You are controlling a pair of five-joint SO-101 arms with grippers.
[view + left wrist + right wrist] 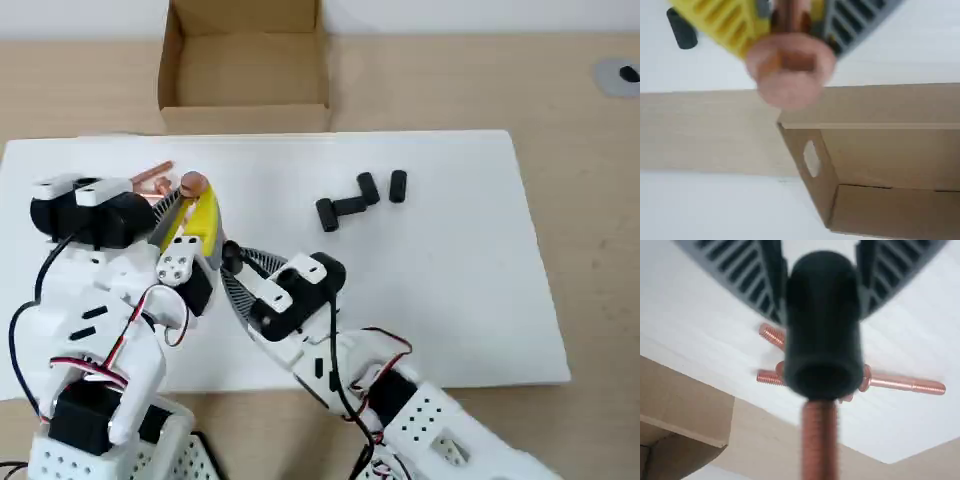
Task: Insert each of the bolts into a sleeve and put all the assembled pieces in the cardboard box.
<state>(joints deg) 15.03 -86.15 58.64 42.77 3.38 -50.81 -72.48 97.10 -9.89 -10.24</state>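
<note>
We find the left tool [185, 207], with one yellow and one grey finger, clenched on a copper bolt [790, 65], whose round head faces the left wrist camera. The right tool [232, 260] is clenched on a black sleeve [822, 325], gripped across its body with the open end towards the right wrist camera. In the right wrist view, the shank of the held bolt lines up with the sleeve mouth but its tip is behind the rim, still outside the mouth. Both tools are close together over the left part of the white sheet [450, 300] that covers the table [580, 150]. The loose bolts [155, 180] lie on the sheet just beside the left tool, near the sheet's far edge. We count four loose sleeves [350, 206] grouped near the middle of the sheet, well apart from both tools. The cardboard box [245, 65] stands open on the table beyond the sheet's far edge.
</note>
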